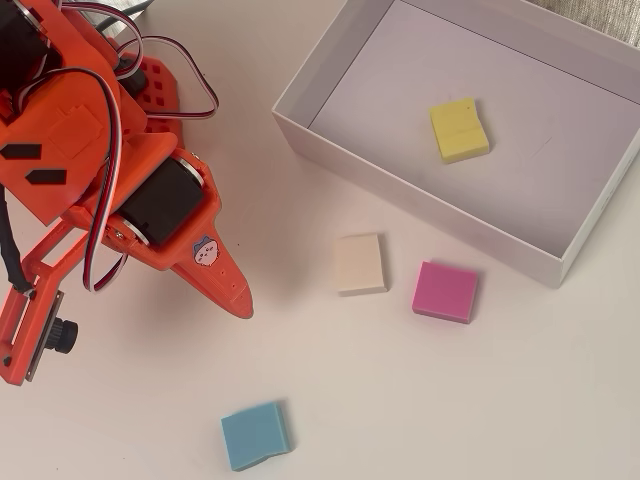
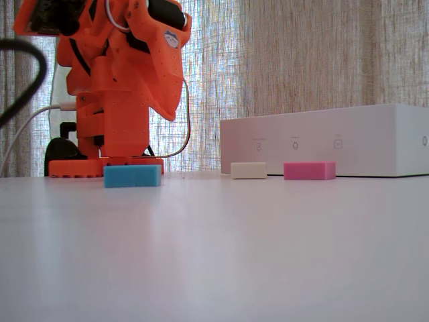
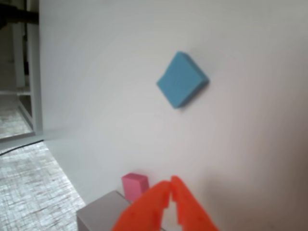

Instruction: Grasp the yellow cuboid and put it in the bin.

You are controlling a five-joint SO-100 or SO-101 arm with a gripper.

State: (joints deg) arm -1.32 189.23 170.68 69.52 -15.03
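Cuboid: the yellow cuboid (image 1: 460, 130) lies flat on the pale floor of the bin (image 1: 420, 205), toward the middle, clear of every wall; a faint groove shows on its top in the overhead view.
Bin: white, shallow, at the upper right of the overhead view, set at a slant; in the fixed view only its long outer wall (image 2: 322, 144) shows and the inside is hidden.
Gripper: the orange gripper (image 3: 171, 185) has its two tips pressed together with nothing between them in the wrist view; in the overhead view it (image 1: 240, 300) points down and to the right, well apart from the bin, with no block under it.
Arm: the orange arm (image 1: 90, 170) fills the upper left of the overhead view; its base stands at the left of the fixed view.
Cream block: the cream block (image 1: 359, 264) rests on the surface just outside the bin's near wall.
Pink block: the pink block (image 1: 446, 291) lies just right of the cream one, apart from it, near the bin wall.
Blue block: the blue block (image 1: 256, 435) sits alone at the lower edge of the overhead view, well apart from the others.
Surface: the white surface (image 1: 420, 400) carries all of these.
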